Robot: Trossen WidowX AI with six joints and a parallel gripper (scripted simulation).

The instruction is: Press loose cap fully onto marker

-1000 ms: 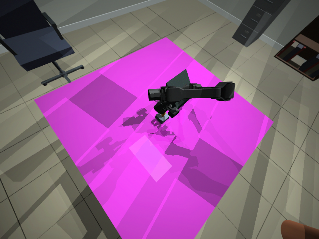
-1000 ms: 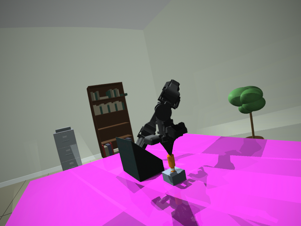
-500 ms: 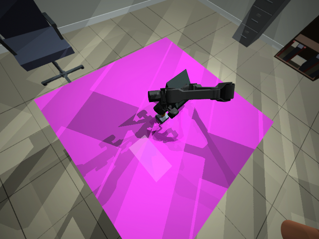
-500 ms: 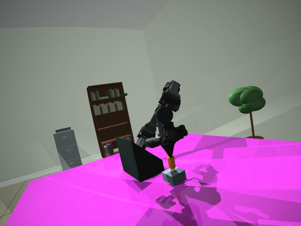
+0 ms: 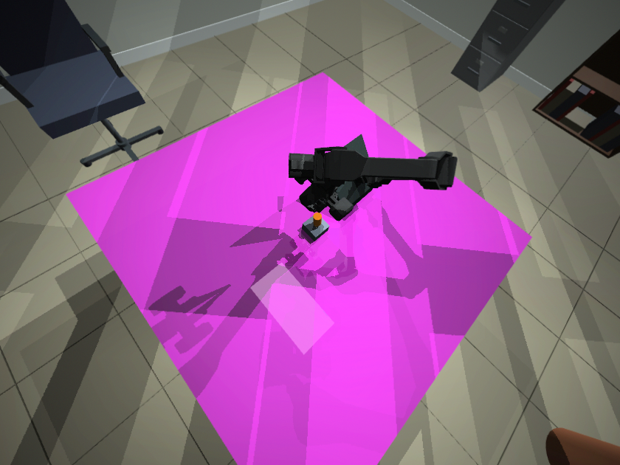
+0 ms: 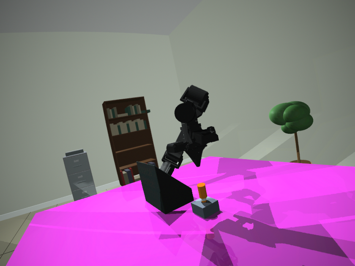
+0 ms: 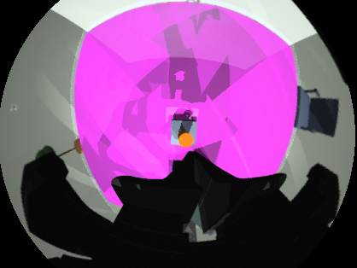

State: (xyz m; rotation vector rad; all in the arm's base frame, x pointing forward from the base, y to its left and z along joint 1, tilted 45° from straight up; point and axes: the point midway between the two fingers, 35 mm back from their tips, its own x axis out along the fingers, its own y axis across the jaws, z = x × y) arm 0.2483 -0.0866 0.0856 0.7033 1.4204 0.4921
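Observation:
The orange cap sits upright on the marker, whose pale lower part shows as a short band just above the holder block. Whether the cap is fully clicked on cannot be told. The grey-blue holder block stands on the magenta table. My gripper is shut and empty. Its pointed tips hang above the cap and off to one side, apart from it. In the top view the arm hides the fingertips.
A dark wedge-shaped base stands close beside the holder block, under the arm. A pale rectangle shows on the table in the top view. An office chair, a filing cabinet, a bookshelf and a potted plant stand beyond the table.

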